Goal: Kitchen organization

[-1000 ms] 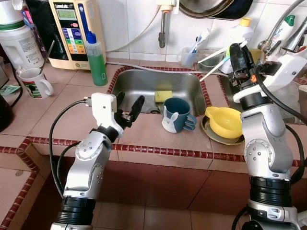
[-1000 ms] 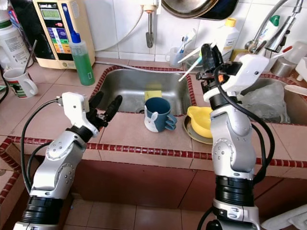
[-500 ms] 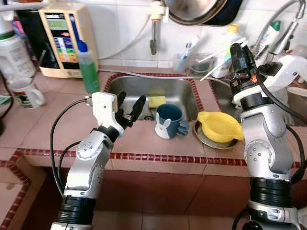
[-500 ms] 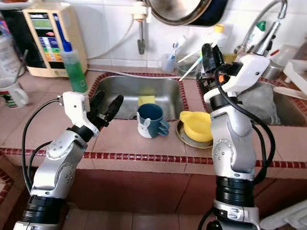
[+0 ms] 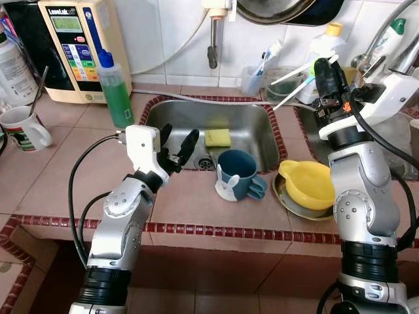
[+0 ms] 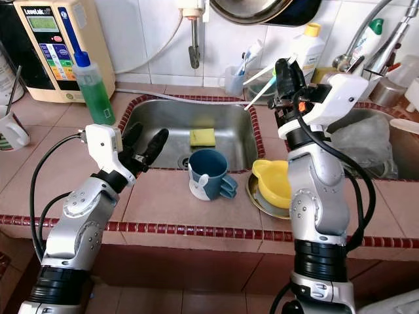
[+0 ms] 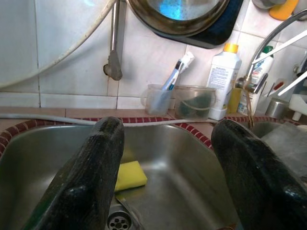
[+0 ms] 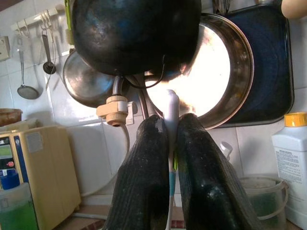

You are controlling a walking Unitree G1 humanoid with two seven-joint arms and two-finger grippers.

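While left gripper (image 5: 175, 149) gapes empty, right gripper (image 8: 168, 143) pinches slim plastic chopsticks (image 8: 171, 108) — upright.

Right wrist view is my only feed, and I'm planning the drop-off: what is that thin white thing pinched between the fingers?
Observer: White chopsticks. The right gripper is shut on them, raised above the counter to the right of the sink.
Operator: Is there any holder for them nearby?
Observer: A clear cup stands by the back wall behind the sink, with a blue brush in it.
Operator: Is the left arm in the way?
Observer: Probably not. The left gripper is open at the sink's front left corner, apart from the cup.
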